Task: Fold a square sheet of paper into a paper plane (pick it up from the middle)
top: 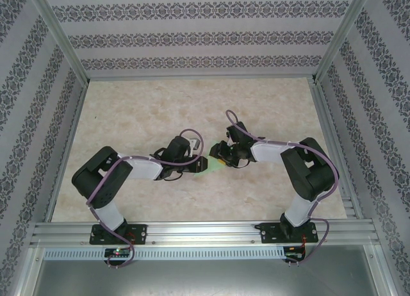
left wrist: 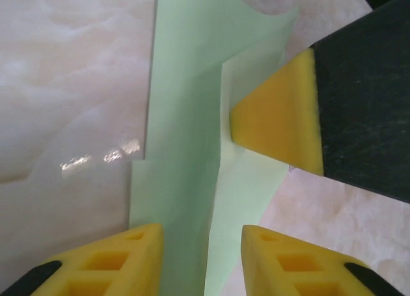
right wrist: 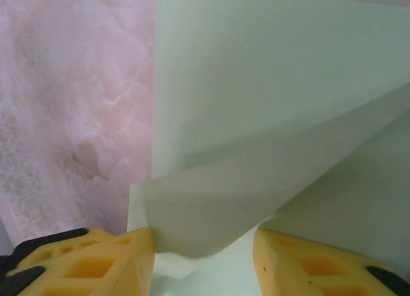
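Straddling paper plane (left wrist: 186,116), left tool (left wrist: 202,238) parted, right tool (right wrist: 204,238) likewise.

The sheet of paper (left wrist: 186,116) is thin, smooth and matt, with soft creases. The table (left wrist: 64,84) has a glossy marble-look top catching glints, and the fingers (left wrist: 138,245) are matt yellow moulded plastic.
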